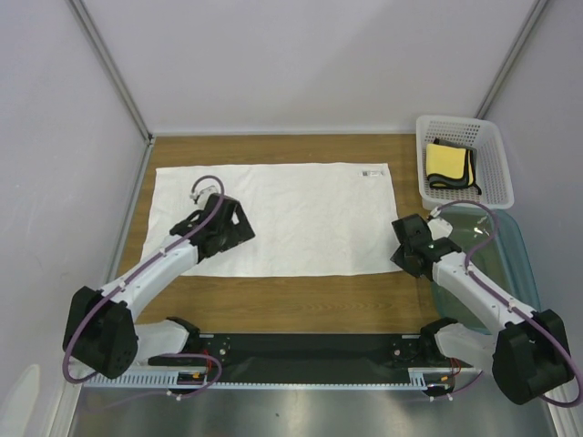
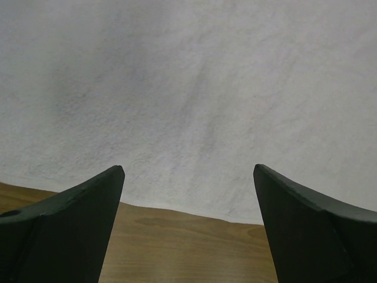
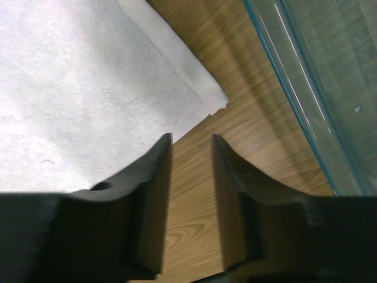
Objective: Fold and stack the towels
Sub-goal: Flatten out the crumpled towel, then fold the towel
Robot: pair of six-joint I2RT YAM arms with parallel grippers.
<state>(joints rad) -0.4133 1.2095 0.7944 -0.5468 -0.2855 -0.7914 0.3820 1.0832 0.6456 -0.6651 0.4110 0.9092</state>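
A wooden table [image 1: 273, 305] enclosed by pale grey walls [image 1: 310, 64] fills the top view, and along the bottom of the frame we see a black strip [image 1: 310, 346] at the table's near edge. Just above it, the left gripper [image 2: 188, 167] hangs over the lower left part of the white towel [image 1: 301, 214], close to the cloth's near edge. In its wrist view the fingers are spread wide with nothing between them, white cloth behind them and bare wood below. At the right of the frame, the right gripper [image 3: 191, 137] sits above bare wood just beside the towel's lower right corner, its fingers parted by only a narrow gap and gripping nothing. A clear tub [image 1: 515, 241] stands just right of it, at the frame's right edge. The white towel lies spread flat across the middle of the frame, lightly wrinkled. In the upper right, a white perforated basket [image 1: 496, 159] holds the yellow towel [image 1: 444, 161], folded, with dark edging showing along its right and lower sides
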